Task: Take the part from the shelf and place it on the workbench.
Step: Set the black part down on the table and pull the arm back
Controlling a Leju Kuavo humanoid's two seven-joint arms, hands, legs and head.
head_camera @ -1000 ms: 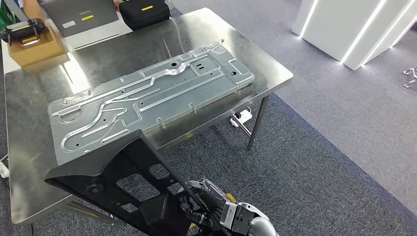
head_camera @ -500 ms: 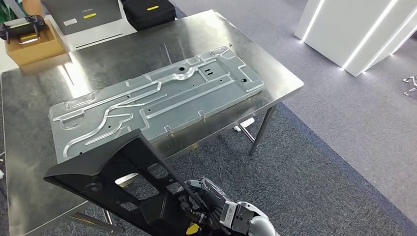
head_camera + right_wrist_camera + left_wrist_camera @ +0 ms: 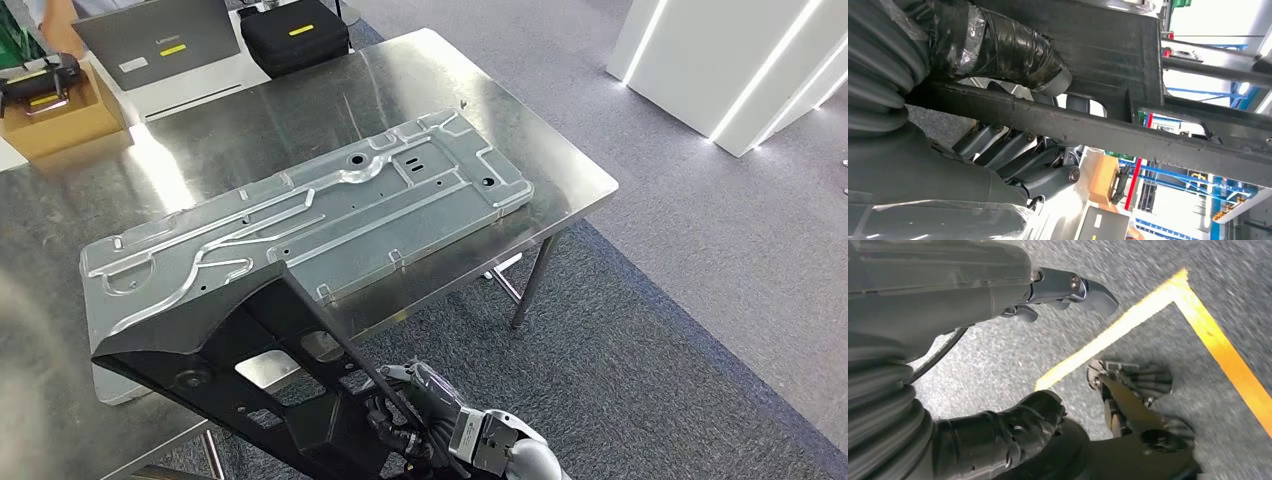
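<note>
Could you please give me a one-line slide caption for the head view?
Right hand holds the black frame part above the steel workbench, where a stamped metal panel already lies.

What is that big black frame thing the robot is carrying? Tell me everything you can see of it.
The black frame looks like a flat matte plastic or metal panel with several rectangular cut-outs, small holes and a raised rib along one edge. The right robot hand grips it near its lower end. It is held tilted, its upper end over the near edge of the steel workbench, not yet set down.
</note>
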